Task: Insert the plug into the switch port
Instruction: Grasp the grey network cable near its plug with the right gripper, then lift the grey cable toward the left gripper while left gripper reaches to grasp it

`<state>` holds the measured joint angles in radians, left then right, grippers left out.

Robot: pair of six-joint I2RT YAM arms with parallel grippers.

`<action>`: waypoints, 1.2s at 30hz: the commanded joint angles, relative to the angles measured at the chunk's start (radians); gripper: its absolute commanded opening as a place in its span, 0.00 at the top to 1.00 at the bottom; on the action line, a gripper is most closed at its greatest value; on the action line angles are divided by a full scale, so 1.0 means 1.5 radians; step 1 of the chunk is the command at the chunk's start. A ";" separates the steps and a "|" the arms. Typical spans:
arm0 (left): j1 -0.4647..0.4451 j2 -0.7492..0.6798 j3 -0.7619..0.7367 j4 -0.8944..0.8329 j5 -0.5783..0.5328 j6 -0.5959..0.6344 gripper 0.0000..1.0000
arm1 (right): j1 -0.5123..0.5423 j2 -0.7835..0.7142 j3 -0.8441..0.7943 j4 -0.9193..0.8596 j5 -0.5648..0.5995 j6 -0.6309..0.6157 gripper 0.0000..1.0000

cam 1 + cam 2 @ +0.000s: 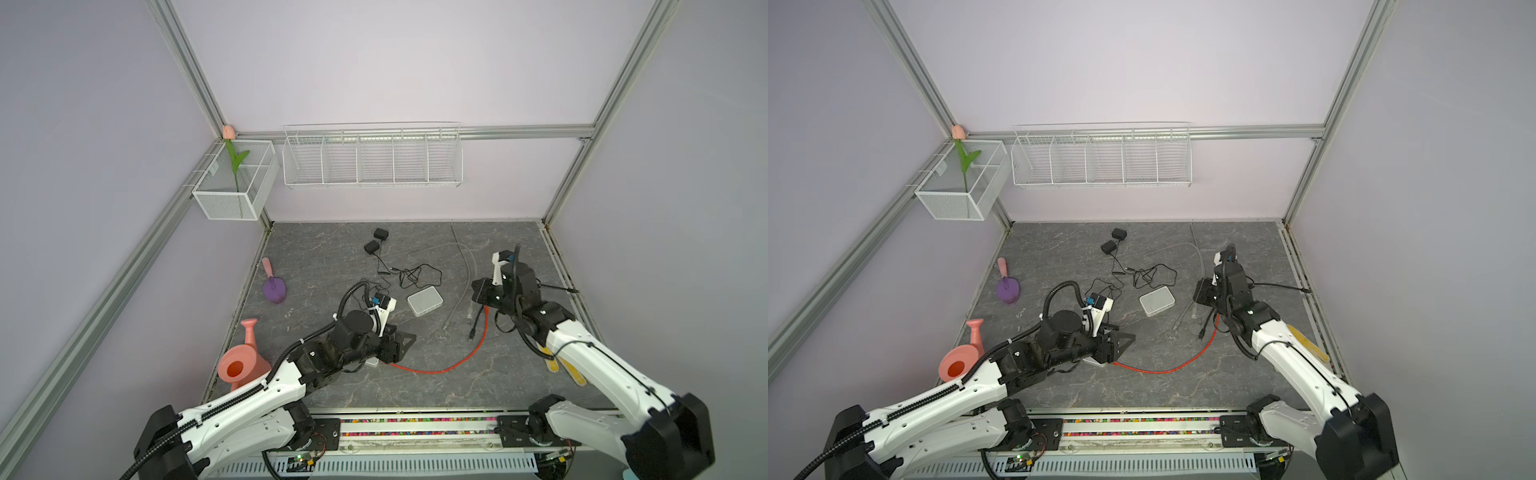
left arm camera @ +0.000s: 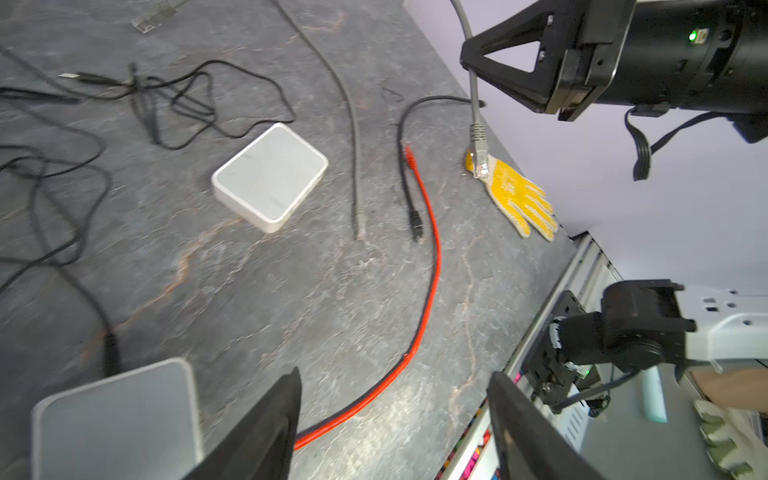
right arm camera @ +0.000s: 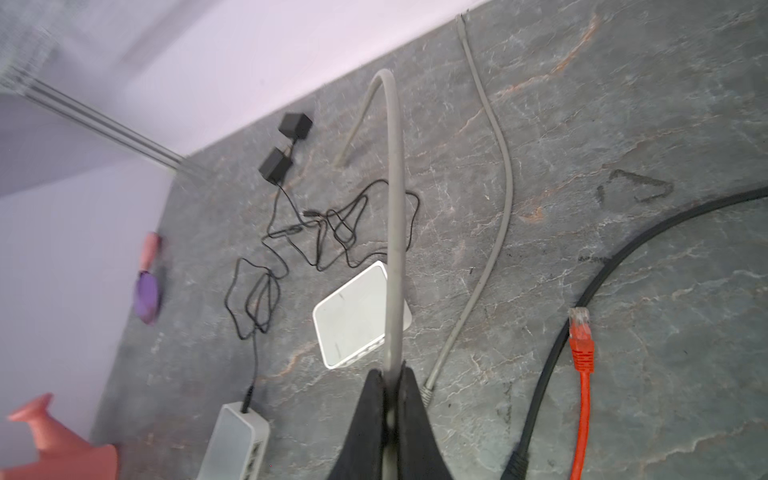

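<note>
My right gripper (image 3: 390, 374) is shut on a grey cable (image 3: 395, 208) that arches up away from it. In the left wrist view the same gripper (image 2: 467, 62) hangs above the table, and the cable's grey plug (image 2: 480, 153) dangles below it, over a yellow glove. A white switch (image 3: 232, 444) with a row of ports and a black power lead lies by my left gripper (image 2: 395, 399). That gripper is open and holds nothing; in both top views it (image 1: 405, 340) (image 1: 1121, 338) hovers over the switch (image 1: 372, 361).
A second white box (image 1: 424, 300) lies mid-table. Loose on the table are a red cable (image 1: 440, 370) with its plug (image 3: 579, 328), a black cable (image 2: 415, 226), another grey cable (image 1: 469, 266), tangled adapter leads (image 1: 376, 241) and a yellow glove (image 2: 519, 199). A watering can (image 1: 243, 365) and a trowel (image 1: 274, 289) sit at the left.
</note>
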<state>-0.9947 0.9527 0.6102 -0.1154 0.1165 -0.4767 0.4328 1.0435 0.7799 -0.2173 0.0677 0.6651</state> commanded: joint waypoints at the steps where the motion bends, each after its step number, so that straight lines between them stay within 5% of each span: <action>1: -0.035 0.030 0.014 0.170 0.028 0.007 0.29 | 0.000 -0.080 -0.050 0.010 0.015 0.104 0.93; 16: -0.075 0.181 0.067 0.341 0.127 -0.040 0.29 | 0.004 -0.377 -0.188 0.052 -0.012 0.225 0.93; 36: -0.087 0.336 0.138 0.434 0.165 -0.101 0.43 | 0.079 -0.417 -0.264 0.199 0.021 0.304 0.93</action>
<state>-1.1206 1.4414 0.7799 0.4839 0.3443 -0.6086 0.5304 0.4137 0.3935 0.0135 0.0685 1.0714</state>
